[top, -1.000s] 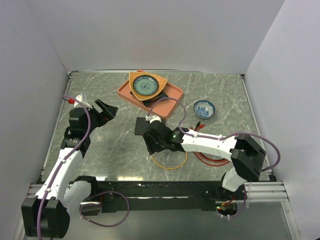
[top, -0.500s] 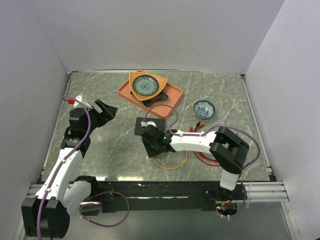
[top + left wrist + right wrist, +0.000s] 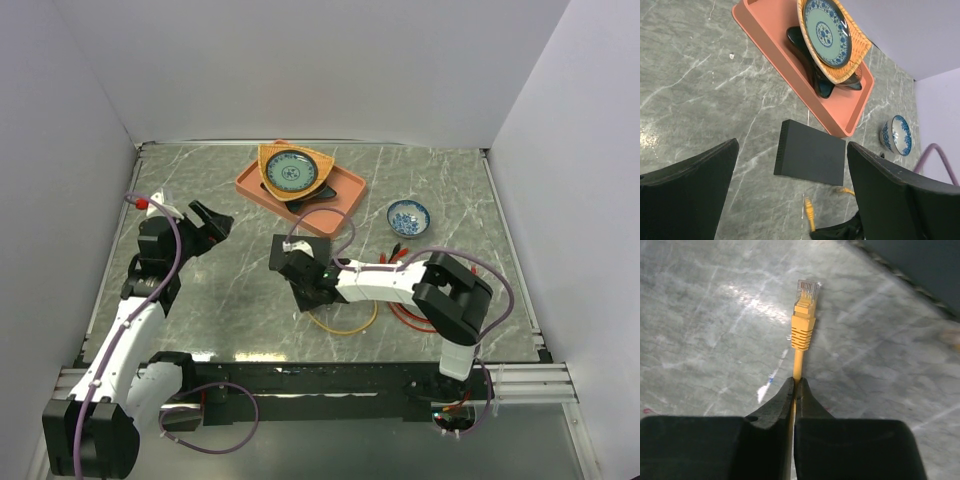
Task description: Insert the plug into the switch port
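A yellow plug (image 3: 805, 305) with a clear tip lies on the marble table, pointing away from my right gripper (image 3: 796, 382). That gripper is shut on the yellow cable just behind the plug's boot. The flat black switch (image 3: 812, 157) lies just beyond the plug (image 3: 810, 212); in the top view the switch (image 3: 318, 247) is partly covered by the right gripper (image 3: 303, 290). No switch port shows in any view. My left gripper (image 3: 792, 145) hangs open and empty above the table at the left (image 3: 210, 225), well apart from the switch.
An orange tray (image 3: 345, 185) holding a wicker basket with a blue plate (image 3: 290, 172) stands behind the switch. A small blue bowl (image 3: 408, 216) sits to the right. The yellow cable loop (image 3: 345, 325) and a red cable (image 3: 420, 315) lie near the front edge.
My right gripper's jaws have closed onto the yellow cable behind the plug, and its arm has folded in to the left. The left arm has not moved.
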Controlling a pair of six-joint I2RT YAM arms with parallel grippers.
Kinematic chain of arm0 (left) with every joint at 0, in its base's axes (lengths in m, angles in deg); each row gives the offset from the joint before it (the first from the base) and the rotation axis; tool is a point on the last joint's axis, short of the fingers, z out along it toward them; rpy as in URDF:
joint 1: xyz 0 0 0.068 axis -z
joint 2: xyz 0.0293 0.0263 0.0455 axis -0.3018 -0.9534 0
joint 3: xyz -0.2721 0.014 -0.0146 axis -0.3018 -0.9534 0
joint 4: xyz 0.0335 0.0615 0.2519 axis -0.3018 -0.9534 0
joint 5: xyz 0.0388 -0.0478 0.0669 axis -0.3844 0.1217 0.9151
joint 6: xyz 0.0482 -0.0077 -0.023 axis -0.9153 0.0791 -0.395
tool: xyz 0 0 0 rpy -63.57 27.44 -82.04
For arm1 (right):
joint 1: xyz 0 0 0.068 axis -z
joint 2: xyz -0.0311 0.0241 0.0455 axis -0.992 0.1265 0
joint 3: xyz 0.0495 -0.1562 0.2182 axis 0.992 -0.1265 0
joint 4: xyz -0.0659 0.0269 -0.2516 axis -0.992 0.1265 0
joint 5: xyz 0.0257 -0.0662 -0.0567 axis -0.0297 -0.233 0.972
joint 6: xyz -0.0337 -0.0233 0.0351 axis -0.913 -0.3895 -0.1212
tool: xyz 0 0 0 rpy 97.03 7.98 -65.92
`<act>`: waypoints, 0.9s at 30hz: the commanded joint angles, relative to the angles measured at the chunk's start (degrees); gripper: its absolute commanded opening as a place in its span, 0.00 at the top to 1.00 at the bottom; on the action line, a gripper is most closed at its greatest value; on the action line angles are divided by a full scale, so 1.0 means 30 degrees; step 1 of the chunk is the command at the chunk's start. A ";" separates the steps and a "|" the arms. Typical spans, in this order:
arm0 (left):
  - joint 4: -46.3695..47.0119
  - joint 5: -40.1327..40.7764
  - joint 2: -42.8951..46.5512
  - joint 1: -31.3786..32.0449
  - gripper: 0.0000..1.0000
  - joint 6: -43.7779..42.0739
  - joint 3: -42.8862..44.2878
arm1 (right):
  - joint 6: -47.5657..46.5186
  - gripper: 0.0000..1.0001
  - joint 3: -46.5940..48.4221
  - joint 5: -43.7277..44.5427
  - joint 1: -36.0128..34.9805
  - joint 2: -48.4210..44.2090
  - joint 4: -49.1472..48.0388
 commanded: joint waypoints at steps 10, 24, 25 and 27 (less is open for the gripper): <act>0.3637 -0.7030 -0.2030 0.0047 0.04 0.0475 0.0697 | -0.2196 1.00 -0.0982 0.4453 -0.0329 -0.6710 0.1261; 0.4788 -0.7152 -0.4695 0.5521 0.02 0.1621 0.3037 | -0.2403 1.00 -0.1128 0.7005 -0.0915 -0.9464 0.2726; 0.4789 -0.7152 -0.4902 0.5758 0.03 0.1679 0.3300 | -0.2432 1.00 -0.1187 0.7005 -0.0973 -0.9553 0.2698; 0.4788 -0.7210 -0.5632 0.6373 0.05 0.1767 0.3710 | -0.2345 1.00 -0.1188 0.7238 -0.1061 -0.9817 0.2814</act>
